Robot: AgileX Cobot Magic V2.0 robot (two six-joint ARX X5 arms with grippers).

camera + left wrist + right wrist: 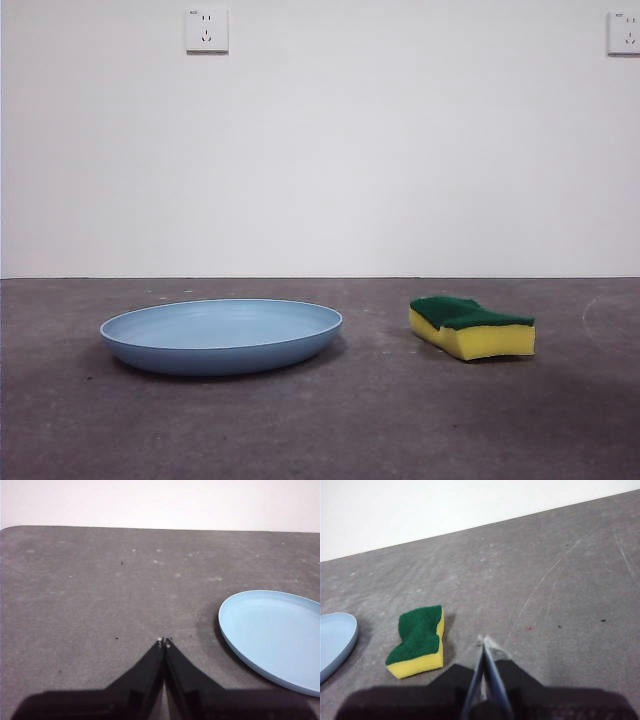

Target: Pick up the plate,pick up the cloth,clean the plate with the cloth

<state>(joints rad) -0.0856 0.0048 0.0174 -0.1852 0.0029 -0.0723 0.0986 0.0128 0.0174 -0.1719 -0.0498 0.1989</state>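
The plate [221, 335] lies flat on the grey surface [320, 430], toward one side in the front view, with nothing on it. The cloth [471, 327], which is in fact a yellow sponge with a green scouring layer on top, lies on the same surface beside the plate but well apart from it, not touching.

The left gripper [164, 641] hangs above the bare surface near the rim of the plate [272, 632], and its jaws are pressed together, holding nothing. The right gripper [484, 640] hangs near the cloth [419, 640], just beside it; its jaws also seem closed and empty, although the tips are thin in this view and a small gap is hard to exclude. Neither arm shows in the front view.

I judge that the task is at its very beginning: the first step, picking up the plate, is not yet done. The next move probably calls for the left jaws to spread, come down to the low rim and close over its edge, because the plate is too wide to take any other way. The right gripper must likewise spread before it takes the cloth.

On the wall behind are two white sockets [206, 30].
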